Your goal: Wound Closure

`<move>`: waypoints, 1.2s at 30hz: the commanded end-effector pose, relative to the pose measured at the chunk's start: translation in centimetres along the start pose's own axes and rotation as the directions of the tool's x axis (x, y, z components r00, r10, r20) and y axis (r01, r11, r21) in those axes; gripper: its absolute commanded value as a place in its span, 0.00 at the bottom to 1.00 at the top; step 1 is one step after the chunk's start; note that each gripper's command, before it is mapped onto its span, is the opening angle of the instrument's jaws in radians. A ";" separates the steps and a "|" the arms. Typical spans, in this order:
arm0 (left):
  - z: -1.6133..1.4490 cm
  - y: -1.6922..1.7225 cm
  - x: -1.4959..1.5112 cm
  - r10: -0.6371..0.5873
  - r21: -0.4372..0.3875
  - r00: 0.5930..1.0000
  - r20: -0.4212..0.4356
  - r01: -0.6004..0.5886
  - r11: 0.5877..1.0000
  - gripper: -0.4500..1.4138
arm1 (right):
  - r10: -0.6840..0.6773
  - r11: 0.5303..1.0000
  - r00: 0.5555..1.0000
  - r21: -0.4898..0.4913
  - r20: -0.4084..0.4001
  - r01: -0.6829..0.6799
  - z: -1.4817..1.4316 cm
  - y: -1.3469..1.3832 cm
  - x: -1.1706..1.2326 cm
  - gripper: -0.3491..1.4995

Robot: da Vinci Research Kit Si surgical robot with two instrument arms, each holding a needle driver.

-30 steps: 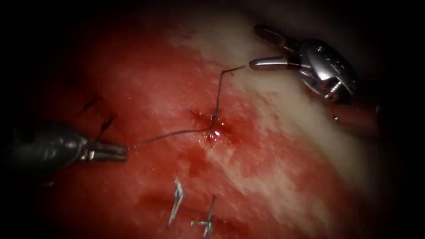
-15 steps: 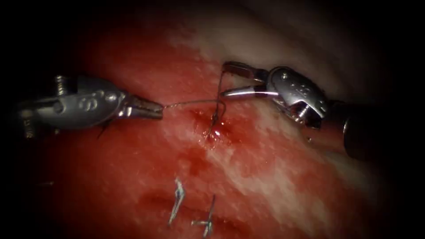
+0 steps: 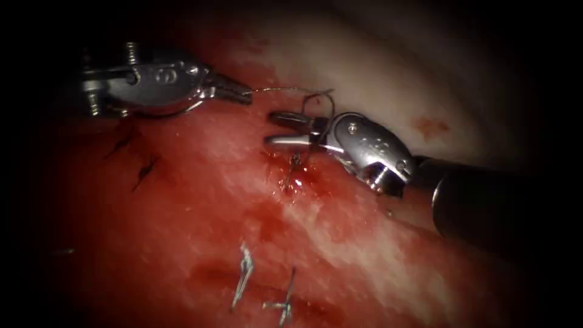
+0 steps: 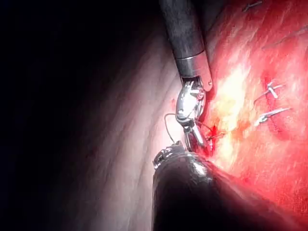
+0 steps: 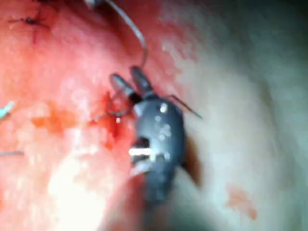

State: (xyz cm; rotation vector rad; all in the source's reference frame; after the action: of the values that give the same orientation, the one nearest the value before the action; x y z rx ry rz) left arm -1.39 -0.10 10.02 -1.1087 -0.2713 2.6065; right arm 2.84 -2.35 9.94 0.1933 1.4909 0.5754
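Observation:
My left tool (image 3: 246, 95) is at the upper left of the tissue (image 3: 376, 255), left of the cut, its jaws shut on the thread (image 3: 285, 89). From there the thread runs right, curls over my right tool's jaws and drops to the stitch site (image 3: 294, 179), which is wet with red fluid. My right tool (image 3: 268, 128) comes in from the right and lies just above that site. Its jaws stand narrowly apart, with the thread crossing near their base. In the right wrist view the same parted jaws (image 5: 127, 77) point at the thread (image 5: 137, 36).
Two finished stitches with pale cut ends (image 3: 243, 282) (image 3: 285, 297) lie lower down the cut. Dark stitch ends (image 3: 146, 170) sit at the left. The right arm's shaft (image 4: 185, 33) reaches the wound alongside pale fat (image 3: 388, 79).
My left tool has carried the thread from the lower left up to the upper left. My right tool moved left and down onto the thread's tail, and its jaws narrowed from wide open.

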 end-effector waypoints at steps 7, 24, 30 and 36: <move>0.54 -0.13 -0.24 0.017 0.023 1.000 0.023 -0.018 1.000 0.00 | 0.004 1.000 0.999 -0.006 -0.043 -0.004 0.08 -0.08 0.00 0.24; 0.86 0.06 -0.49 0.044 -0.006 0.998 0.055 -0.044 0.999 0.00 | -0.109 0.966 0.986 -0.248 -0.125 0.075 -0.02 -0.19 0.17 0.52; 0.97 0.16 -0.52 0.052 -0.020 0.997 0.053 -0.051 0.998 0.00 | -0.088 0.947 0.991 -0.318 -0.104 0.050 -0.02 -0.17 0.23 0.65; 0.93 0.44 -0.47 0.062 -0.034 0.997 0.043 -0.061 0.998 0.00 | 0.309 0.830 0.949 -0.472 -0.054 -0.297 -0.07 0.09 0.17 0.61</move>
State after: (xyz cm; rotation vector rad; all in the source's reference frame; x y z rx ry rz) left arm -1.80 -0.77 10.79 -1.0891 -0.2993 2.6923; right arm 2.64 -2.23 9.79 0.0595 1.2458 1.2014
